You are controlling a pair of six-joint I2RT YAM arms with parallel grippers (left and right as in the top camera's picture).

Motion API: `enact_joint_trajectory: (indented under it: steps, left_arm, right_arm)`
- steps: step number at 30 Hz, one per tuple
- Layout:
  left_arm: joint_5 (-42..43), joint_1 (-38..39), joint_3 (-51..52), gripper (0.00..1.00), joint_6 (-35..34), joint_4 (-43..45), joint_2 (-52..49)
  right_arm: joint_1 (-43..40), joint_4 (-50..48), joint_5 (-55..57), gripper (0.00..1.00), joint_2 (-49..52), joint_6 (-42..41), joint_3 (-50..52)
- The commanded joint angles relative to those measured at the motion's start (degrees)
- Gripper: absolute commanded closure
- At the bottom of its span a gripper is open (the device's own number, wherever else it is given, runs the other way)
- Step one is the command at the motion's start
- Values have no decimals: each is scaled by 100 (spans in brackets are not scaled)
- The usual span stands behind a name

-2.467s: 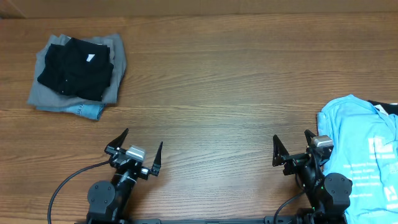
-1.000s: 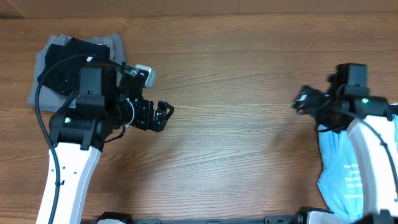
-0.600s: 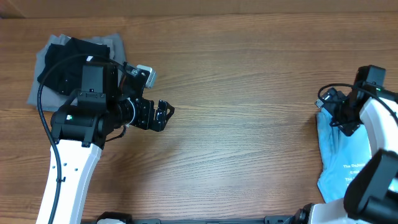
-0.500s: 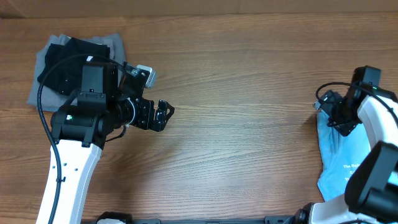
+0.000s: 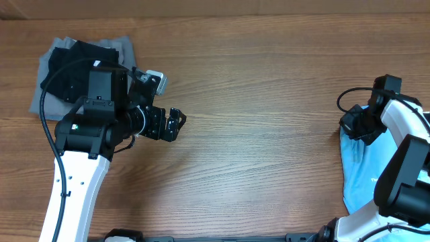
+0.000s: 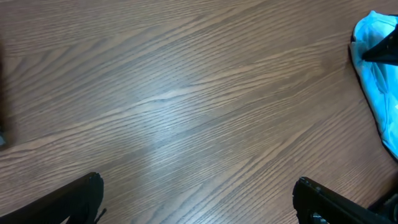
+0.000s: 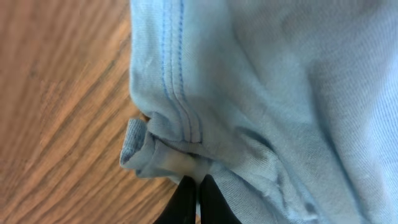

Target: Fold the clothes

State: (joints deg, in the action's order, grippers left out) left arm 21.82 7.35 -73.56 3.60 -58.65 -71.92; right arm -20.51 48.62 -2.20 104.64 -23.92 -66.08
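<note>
Where my right gripper [image 7: 198,194] sits: at the hemmed edge of the blue shirt [image 7: 280,93], on the side facing the middle of the table [image 5: 269,101].
Right gripper, state: both fingers drawn together, almost no gap. A small bunched fold of the stitched hem is pinched at their tips and puckers just above them in the wrist view.
Right gripper, overhead: low at the far right of the table [image 5: 355,126], on the upper near corner of the shirt. My arm covers part of the cloth.
Blue shirt, position: far right of the table [image 5: 356,168], running down toward the near edge and partly out of frame. It looks mostly flat rather than crumpled. I can read little of the lettering on it here.
Blue shirt, from the left wrist: a pale blue patch at the right border [image 6: 379,93], with a dark shape on its top edge that I cannot identify for certain.
Left gripper, state: jaws spread wide [image 6: 199,205], one finger at each lower corner of the wrist view, nothing between them but wood.
Left gripper, position: over bare table left of centre [image 5: 173,124], pointing toward the middle, touching no garment.
Folded stack: far left corner [image 5: 80,74]. The black garment [image 5: 77,64] lies on top of the grey piece [image 5: 47,104], and the denim edge [image 5: 97,119] at the stack's near side is mostly hidden under my left arm. It is well apart from the shirt.
</note>
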Motion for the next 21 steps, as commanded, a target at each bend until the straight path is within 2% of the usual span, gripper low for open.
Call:
enact_joint_trajectory:
  steps: [1,4,12,16,21]
  left_arm:
    - [-42,-26,-118,0,138,-28,-9]
    - [-44,-26,-118,0,138,-83,-9]
    - [-42,-26,-118,0,136,-109,-9]
    - [-42,-24,-118,0,136,-109,-9]
    - [-42,-26,-118,0,136,-125,-9]
  right_arm:
    - [24,-35,-498,96,-269,367,-411]
    - [33,-92,-1340,96,-549,820,-507]
    - [170,81,-2131,96,-817,874,-514]
    - [647,-4,-2302,96,-817,728,-514]
    - [1749,-459,-2341,96,-817,199,-514]
